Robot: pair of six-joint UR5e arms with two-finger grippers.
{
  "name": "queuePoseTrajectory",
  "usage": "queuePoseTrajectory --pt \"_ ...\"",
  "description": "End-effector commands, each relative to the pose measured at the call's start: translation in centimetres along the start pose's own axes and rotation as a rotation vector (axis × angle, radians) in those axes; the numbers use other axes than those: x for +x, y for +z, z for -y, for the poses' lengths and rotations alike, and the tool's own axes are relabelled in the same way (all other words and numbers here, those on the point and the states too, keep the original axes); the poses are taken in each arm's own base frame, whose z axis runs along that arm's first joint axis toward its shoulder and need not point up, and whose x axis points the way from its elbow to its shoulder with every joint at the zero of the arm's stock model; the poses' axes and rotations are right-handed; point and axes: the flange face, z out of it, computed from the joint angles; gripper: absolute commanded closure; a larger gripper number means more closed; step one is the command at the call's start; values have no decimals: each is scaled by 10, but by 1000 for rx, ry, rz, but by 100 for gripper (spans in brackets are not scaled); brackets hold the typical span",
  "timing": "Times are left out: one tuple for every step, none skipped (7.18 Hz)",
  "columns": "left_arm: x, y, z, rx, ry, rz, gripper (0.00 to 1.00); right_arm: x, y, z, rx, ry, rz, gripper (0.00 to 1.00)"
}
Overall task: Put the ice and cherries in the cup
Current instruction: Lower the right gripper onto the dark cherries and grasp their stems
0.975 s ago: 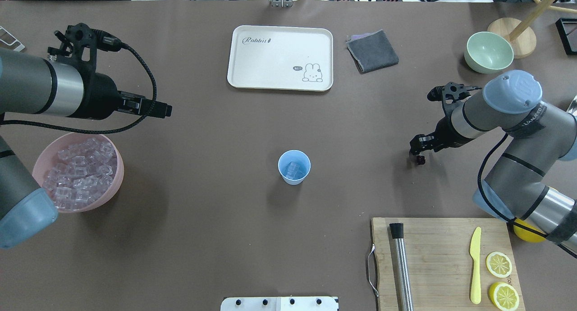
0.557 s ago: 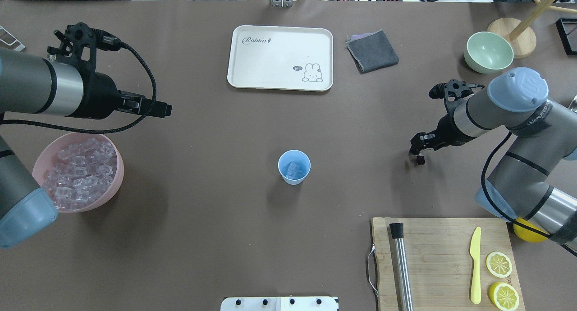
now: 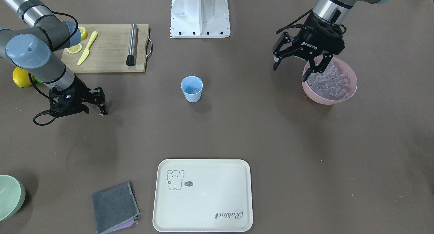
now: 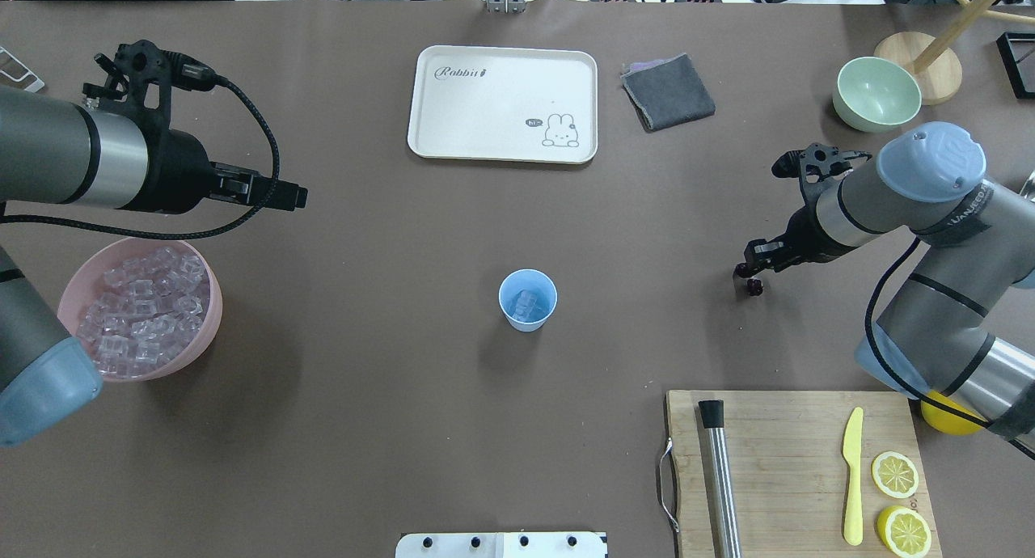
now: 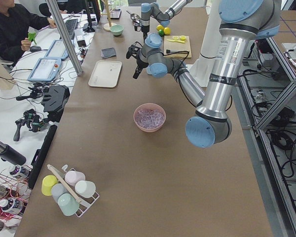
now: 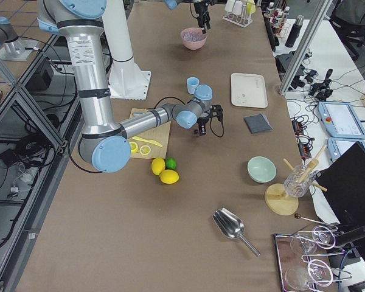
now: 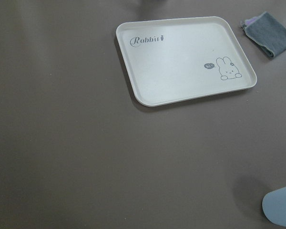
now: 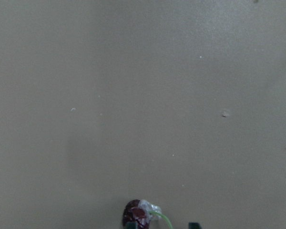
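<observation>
The light blue cup (image 4: 527, 299) stands mid-table with a few ice cubes (image 4: 526, 302) inside; it also shows in the front view (image 3: 192, 88). More ice (image 4: 141, 307) fills the pink bowl (image 4: 206, 331). The cherries (image 4: 754, 287) lie on the table at my right gripper's (image 4: 749, 276) fingertips. In the right wrist view the cherries (image 8: 135, 216) sit between the tips with a gap on one side, so the jaws stand partly apart. My left gripper (image 3: 298, 62) hangs open and empty beside the pink bowl (image 3: 352, 88).
A white rabbit tray (image 4: 453, 137) and a grey cloth (image 4: 668, 91) lie at the far side. A pale green bowl (image 4: 876, 94) stands far right. A wooden board (image 4: 776, 429) carries a steel muddler (image 4: 719, 477), a yellow knife and lemon slices.
My right arm's elbow has shifted slightly back and the wrist has turned a little. The cherries stay in the same spot. The left arm has barely moved.
</observation>
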Motion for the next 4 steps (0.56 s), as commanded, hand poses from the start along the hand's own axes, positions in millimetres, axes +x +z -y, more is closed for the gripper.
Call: queuePoseTrajectory --pt "1 -7 -2 6 2 -4 2 1 -2 -2 0 -12 3 100" --pt "0 -8 -3 6 1 -3 2 -1 -5 -2 6 -14 10 100" --pt "0 -8 -3 6 1 -3 2 -2 -9 -2 14 -16 16 100" --pt "1 -8 -3 7 1 -5 2 -5 -18 -5 22 -19 29 100"
